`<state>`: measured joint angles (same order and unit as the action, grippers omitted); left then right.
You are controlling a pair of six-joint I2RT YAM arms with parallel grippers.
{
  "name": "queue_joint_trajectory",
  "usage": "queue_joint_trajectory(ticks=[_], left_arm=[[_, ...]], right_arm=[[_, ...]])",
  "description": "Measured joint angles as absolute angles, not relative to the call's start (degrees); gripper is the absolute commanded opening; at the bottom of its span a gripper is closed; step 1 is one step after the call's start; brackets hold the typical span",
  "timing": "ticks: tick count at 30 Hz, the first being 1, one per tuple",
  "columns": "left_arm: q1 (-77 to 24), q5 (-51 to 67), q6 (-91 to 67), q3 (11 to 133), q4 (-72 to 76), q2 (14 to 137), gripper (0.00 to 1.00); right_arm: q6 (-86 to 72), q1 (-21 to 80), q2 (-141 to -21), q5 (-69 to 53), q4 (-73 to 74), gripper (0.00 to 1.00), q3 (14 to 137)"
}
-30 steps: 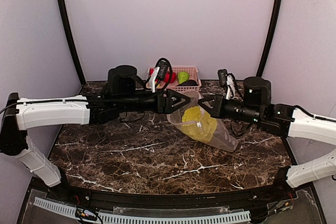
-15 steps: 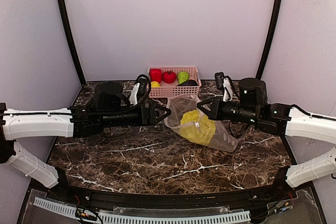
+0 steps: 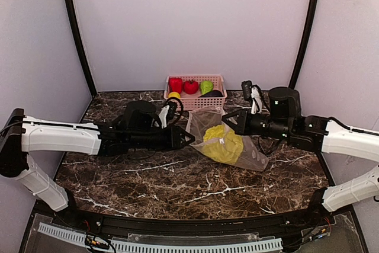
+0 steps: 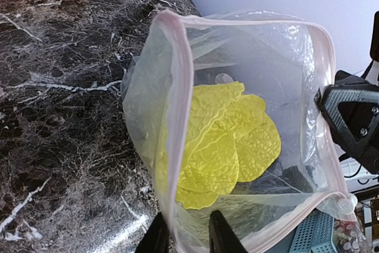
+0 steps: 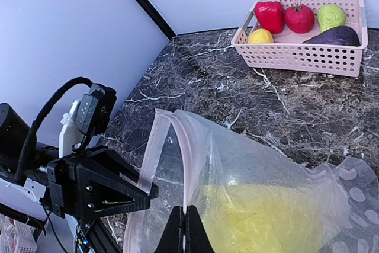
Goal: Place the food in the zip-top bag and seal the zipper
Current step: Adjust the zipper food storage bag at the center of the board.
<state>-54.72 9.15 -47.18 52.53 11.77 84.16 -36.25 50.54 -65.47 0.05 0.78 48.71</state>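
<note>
Two arms hold the zip-top bag (image 4: 284, 87) open.
The right gripper (image 5: 185, 229) pinches one rim. The left gripper (image 4: 185, 238) straddles the opposite rim, jaws narrow with a gap. The bag hangs by its rim, cabbage (image 4: 225, 140) inside.

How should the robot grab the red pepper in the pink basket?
Probably straight down from above, pinching the red pepper by its upper half: the basket wall, the tomato and a yellow piece crowd its sides, so only its top is free.
</note>
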Motion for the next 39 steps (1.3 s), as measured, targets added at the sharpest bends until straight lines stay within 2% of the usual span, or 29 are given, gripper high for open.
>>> queue_joint_trajectory(ticks=[2, 4, 10, 17, 39], left_arm=[[-54.92, 9.39, -47.37, 53.60, 11.51, 85.08, 0.04], [-55.05, 9.72, -47.29, 55.20, 11.09, 86.00, 0.01], [-55.16, 11.53, -45.36, 64.90, 9.08, 90.61, 0.01], [-55.18, 13.04, -42.52, 75.48, 8.62, 94.26, 0.01], [-55.20, 13.76, -40.21, 77.45, 6.90, 97.69, 0.01]], right_arm=[[-35.88, 50.54, -65.45, 0.08, 1.02, 0.00, 49.10], [-35.38, 50.54, -65.45, 0.21, 1.83, 0.00, 49.78], [-31.77, 50.54, -64.64, 3.53, 7.51, 0.00, 55.44], [-26.37, 50.54, -58.22, 9.02, 12.40, 0.00, 60.31], [-24.80, 50.54, -52.60, 17.78, 19.90, 0.00, 56.38]])
